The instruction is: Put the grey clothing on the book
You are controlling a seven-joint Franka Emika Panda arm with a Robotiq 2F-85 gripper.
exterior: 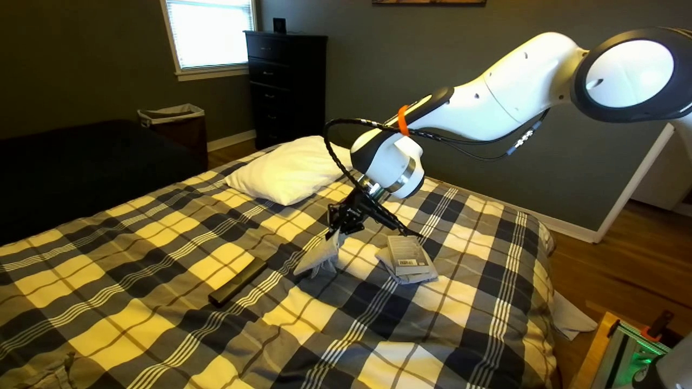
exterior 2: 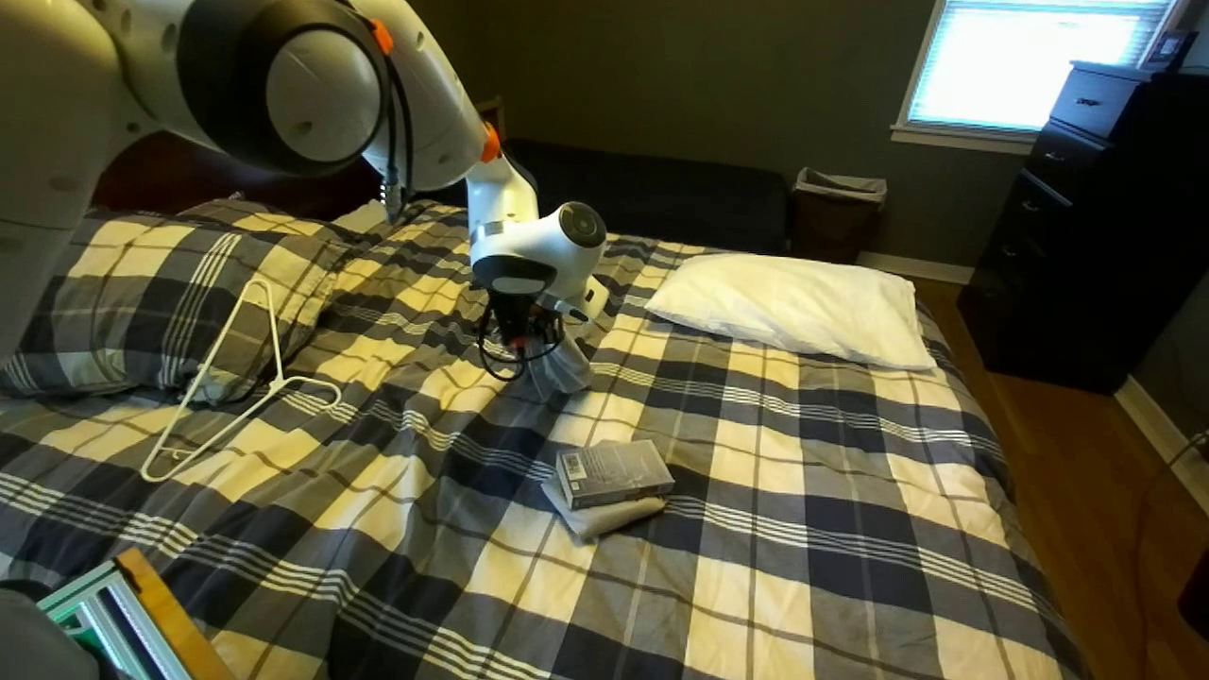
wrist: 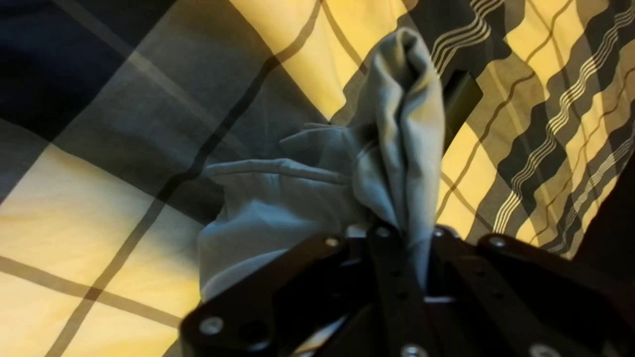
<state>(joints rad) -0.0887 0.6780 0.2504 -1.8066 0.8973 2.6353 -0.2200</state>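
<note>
Plaid bedspread [exterior: 308, 313], dark dresser [exterior: 287, 89], bright window [exterior: 210, 33].

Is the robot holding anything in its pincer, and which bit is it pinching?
Yes: the pincer is shut on the grey clothing, holding it by a bunched-up fold near its upper end.

We find the indoor light dim, with the window [exterior: 211, 33] burnt out nearly to white in both exterior views. A warm yellow cast tints the bedspread [exterior: 303, 309]; the dresser [exterior: 286, 89] sinks almost to black. In the wrist view we get soft focus and bluish shade on the grey clothing [wrist: 297, 203].
</note>
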